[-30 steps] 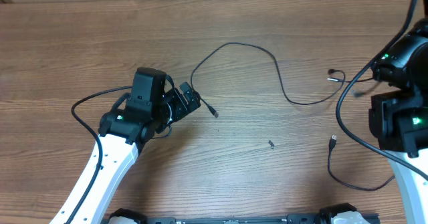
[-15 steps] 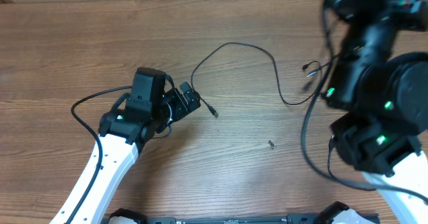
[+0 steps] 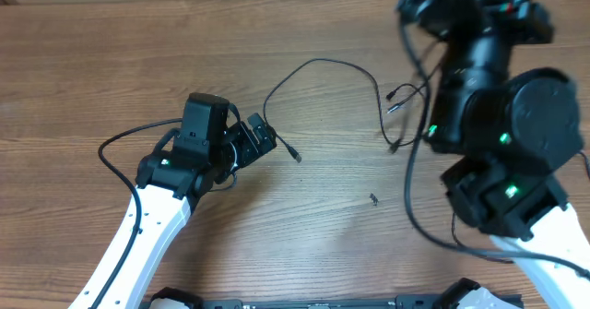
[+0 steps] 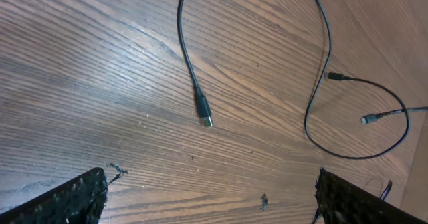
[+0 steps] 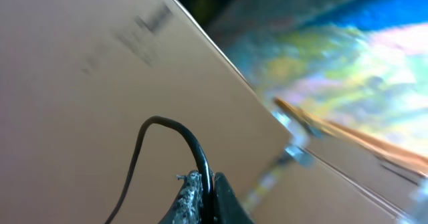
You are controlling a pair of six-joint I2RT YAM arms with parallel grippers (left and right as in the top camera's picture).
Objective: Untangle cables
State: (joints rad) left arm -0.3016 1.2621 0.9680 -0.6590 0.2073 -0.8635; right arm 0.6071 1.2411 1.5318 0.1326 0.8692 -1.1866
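The wood-grain counter carries everything. The biggest thing on it is the right arm, reared up well away from the left gripper and close under the overhead camera. My read is that it's up there to hoist one cable out of the mess so it peels off the other. The right gripper is pinched tight on a thin black held cable that arcs out of its tips. Its wrist cam just stares at a tan cardboard wall.

The left arm sits low. The left gripper is spread wide with nothing in it. I'm guessing it's parked there to pin or grab the long cable so that one doesn't get dragged along.

The long cable's USB plug lies flat on the counter just ahead of the left gripper. The wire loops away from it and hooks back to a small plug far out from the left gripper. Next to that sits a second small plug, on wire heading toward the right arm. It's probably the held cable, but I can't say for sure.

A tiny dark speck lies farther from the left gripper than the USB plug does.

As for writing, I can't read any. There are smeared dark marks on the cardboard, too blurred to make out, and no brand shows on the plugs.
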